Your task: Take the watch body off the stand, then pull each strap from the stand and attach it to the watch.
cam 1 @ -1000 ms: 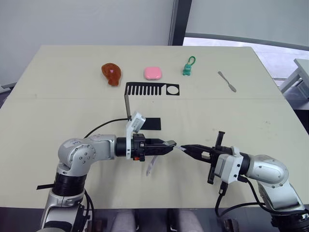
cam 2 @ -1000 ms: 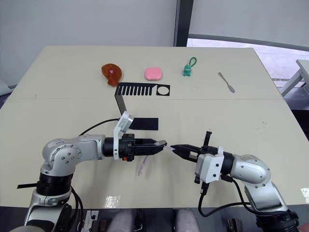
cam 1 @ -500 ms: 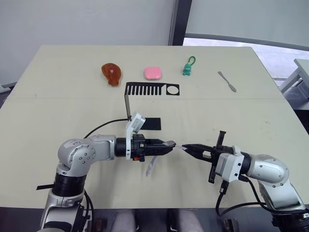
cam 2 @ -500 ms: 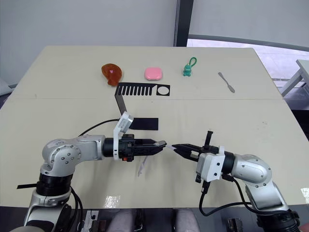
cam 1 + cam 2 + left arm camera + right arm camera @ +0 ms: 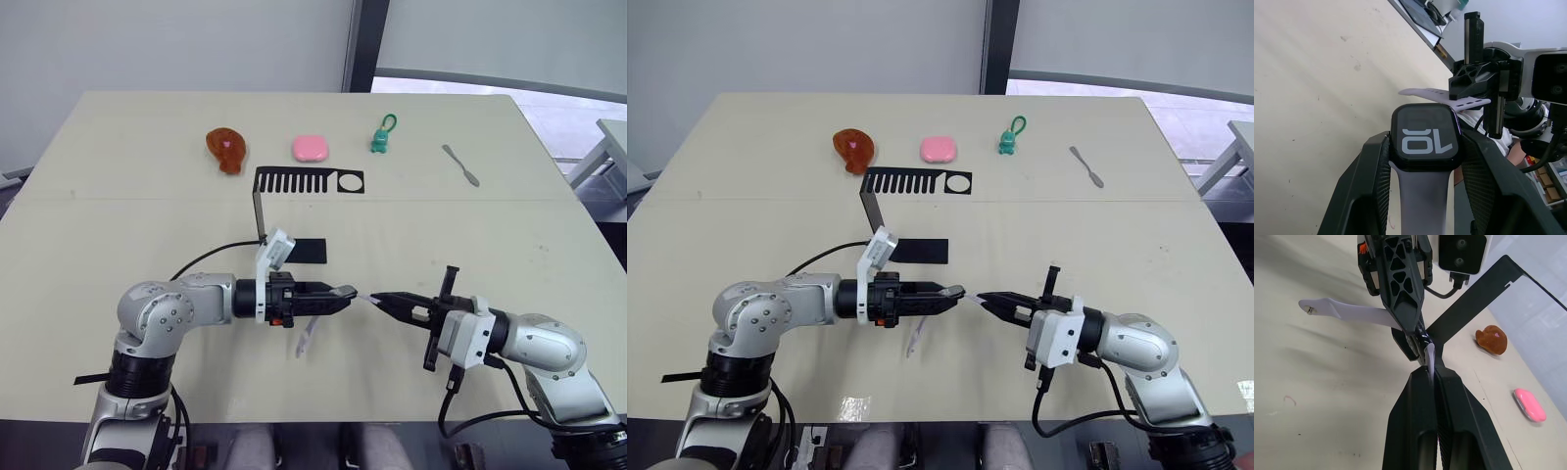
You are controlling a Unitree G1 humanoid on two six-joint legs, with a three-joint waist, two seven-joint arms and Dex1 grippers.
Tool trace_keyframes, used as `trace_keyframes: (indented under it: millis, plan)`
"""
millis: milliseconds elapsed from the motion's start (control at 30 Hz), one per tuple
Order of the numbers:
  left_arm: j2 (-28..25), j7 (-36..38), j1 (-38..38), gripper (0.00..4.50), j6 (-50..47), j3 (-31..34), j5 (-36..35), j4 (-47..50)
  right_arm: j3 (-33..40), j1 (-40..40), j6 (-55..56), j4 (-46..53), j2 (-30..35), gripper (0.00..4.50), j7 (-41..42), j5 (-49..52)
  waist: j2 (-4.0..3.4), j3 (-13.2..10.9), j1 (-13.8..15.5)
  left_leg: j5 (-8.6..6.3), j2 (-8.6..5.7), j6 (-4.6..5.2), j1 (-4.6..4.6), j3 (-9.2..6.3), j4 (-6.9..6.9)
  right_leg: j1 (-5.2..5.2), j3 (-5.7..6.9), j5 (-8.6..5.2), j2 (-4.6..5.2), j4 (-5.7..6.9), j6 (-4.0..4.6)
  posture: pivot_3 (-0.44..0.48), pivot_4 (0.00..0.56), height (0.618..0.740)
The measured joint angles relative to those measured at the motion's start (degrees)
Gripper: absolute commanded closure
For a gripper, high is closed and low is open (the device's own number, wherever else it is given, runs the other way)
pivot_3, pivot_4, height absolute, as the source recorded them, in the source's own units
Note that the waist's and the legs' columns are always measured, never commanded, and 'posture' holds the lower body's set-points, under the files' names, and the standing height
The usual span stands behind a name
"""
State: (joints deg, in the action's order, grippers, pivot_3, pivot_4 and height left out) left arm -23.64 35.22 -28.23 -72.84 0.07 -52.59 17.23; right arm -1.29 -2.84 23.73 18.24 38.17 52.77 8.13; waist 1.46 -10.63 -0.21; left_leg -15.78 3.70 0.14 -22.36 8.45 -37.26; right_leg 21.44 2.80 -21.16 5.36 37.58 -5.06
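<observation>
My left gripper (image 5: 343, 293) is shut on the watch body (image 5: 1423, 137), a small black case whose dark screen shows light digits. One pale lavender strap (image 5: 309, 335) is attached to it and hangs toward the table. My right gripper (image 5: 378, 301) is shut on the second strap (image 5: 1430, 355) and holds it edge-on. That strap's free end (image 5: 364, 298) points at the watch's open side, very close to it. I cannot tell if they touch. The black stand (image 5: 309, 182) stands behind the grippers with its comb bar bare.
Along the far side of the table lie a brown drumstick-shaped toy (image 5: 226, 149), a pink pad (image 5: 311, 148), a green keychain figure (image 5: 381, 139) and a grey metal tool (image 5: 460, 164). The stand's flat base (image 5: 312, 251) lies just behind my left wrist.
</observation>
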Motion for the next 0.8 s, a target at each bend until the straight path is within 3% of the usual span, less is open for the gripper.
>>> trace_keyframes:
  millis: [800]
  plan:
    - [0.06,-0.37,0.00,2.92,-0.43,-0.01,-0.33,0.01,-0.11,-0.02,0.12,-0.02,0.00,4.50,0.00,0.01,0.00,0.00,0.01,0.00,0.00,0.00,0.00,0.00,0.00,0.00,0.00,0.00,0.00,0.00,0.00,0.000,0.150,0.740]
